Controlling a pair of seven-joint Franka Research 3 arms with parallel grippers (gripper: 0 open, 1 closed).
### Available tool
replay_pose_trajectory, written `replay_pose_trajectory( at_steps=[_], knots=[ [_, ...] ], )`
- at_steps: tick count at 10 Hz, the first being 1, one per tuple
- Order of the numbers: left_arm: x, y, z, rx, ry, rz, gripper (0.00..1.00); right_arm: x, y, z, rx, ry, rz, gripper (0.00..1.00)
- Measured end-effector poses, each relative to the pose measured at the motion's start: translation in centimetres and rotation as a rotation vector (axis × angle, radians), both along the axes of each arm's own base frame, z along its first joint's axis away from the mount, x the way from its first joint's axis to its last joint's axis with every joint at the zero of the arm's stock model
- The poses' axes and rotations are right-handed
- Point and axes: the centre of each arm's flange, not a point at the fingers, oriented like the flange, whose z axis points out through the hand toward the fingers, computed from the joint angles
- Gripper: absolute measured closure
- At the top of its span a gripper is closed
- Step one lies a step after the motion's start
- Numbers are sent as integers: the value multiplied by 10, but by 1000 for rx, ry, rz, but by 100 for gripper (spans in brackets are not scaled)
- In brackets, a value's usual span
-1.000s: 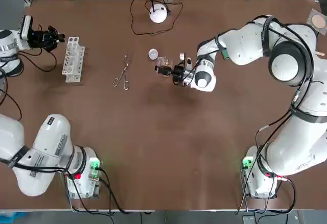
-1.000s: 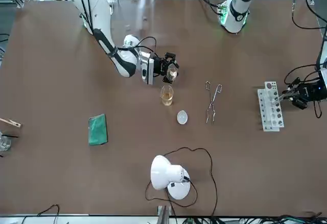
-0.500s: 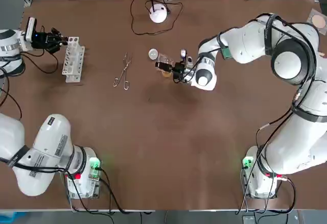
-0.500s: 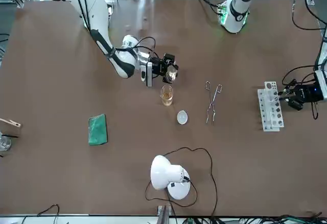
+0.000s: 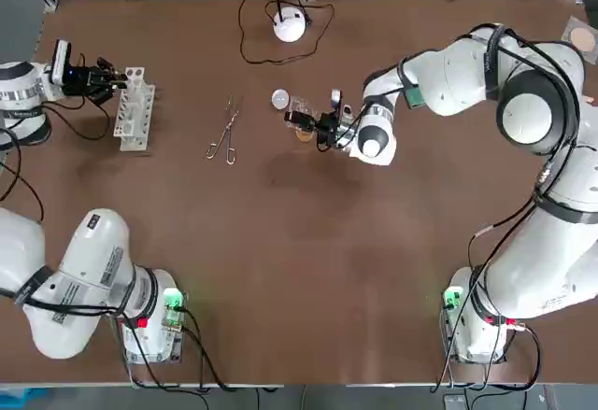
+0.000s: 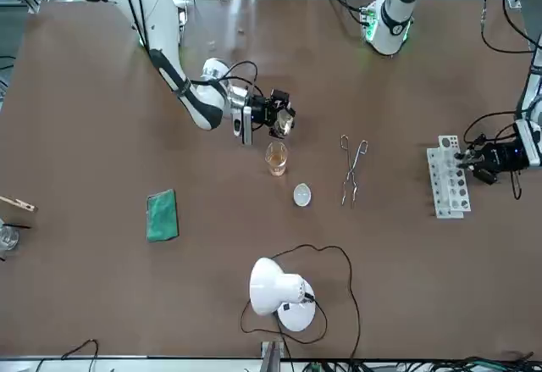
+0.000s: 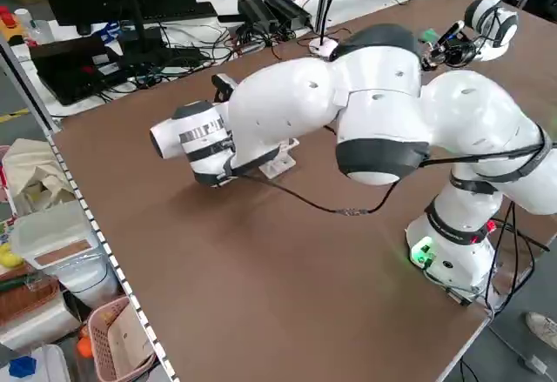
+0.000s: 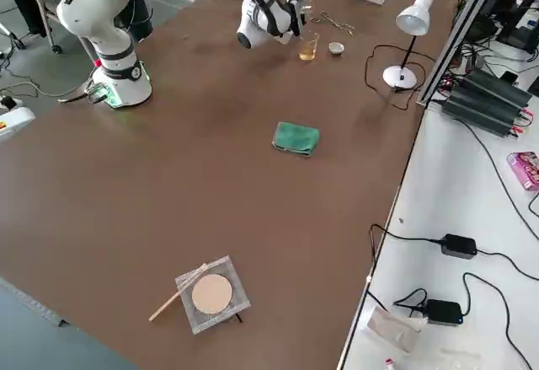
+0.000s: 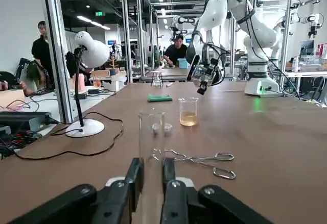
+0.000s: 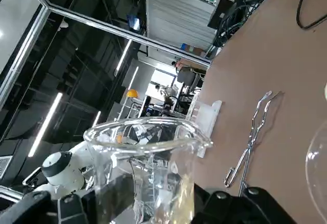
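1. R gripper (image 6: 282,119) clamped on small glass beaker (image 10: 148,168), held in air mid-table, just above and beside the beaker w/ amber liquid (image 6: 277,158).
2. L gripper (image 5: 114,77) narrow, pinching test tube (image 9: 152,147) at one end of tube rack (image 5: 133,108).
3. Tongs (image 5: 224,130) lie btwn rack and beakers.

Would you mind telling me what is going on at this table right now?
Both arms are handling glassware. The right hand grips a small clear beaker, raised off the table close to a beaker of amber liquid that stands there. The left hand, at the table's other side, is shut on a clear test tube, held upright beside the white rack. Tongs and a small dish lie between them.
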Motion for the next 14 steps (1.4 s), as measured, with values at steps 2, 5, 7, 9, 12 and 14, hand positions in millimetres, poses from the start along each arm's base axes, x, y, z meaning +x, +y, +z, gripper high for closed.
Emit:
replay_pose_trajectory(
  at_steps=[2, 5, 7, 9, 12, 14],
  knots=[
    [-1, 4, -9, 2, 8, 3, 79, 0, 0, 0, 14, 52, 2, 61],
    [-1, 0, -18, -10, 15, -9, 79, 0, 0, 0, 33, 122, 4, 61],
    [-2, -1, -26, -22, 22, -8, 79, 0, 0, 0, 42, 156, 5, 61],
    [-2, 1, -29, -28, 21, -5, 79, 1, -1, 0, 50, 181, 2, 61],
    [-1, 3, -32, -36, 19, 0, 79, 3, -2, 0, 62, 217, -7, 61],
    [-1, 2, -36, -44, 21, -1, 79, 6, -2, 2, 68, 222, -12, 61]
  ],
)
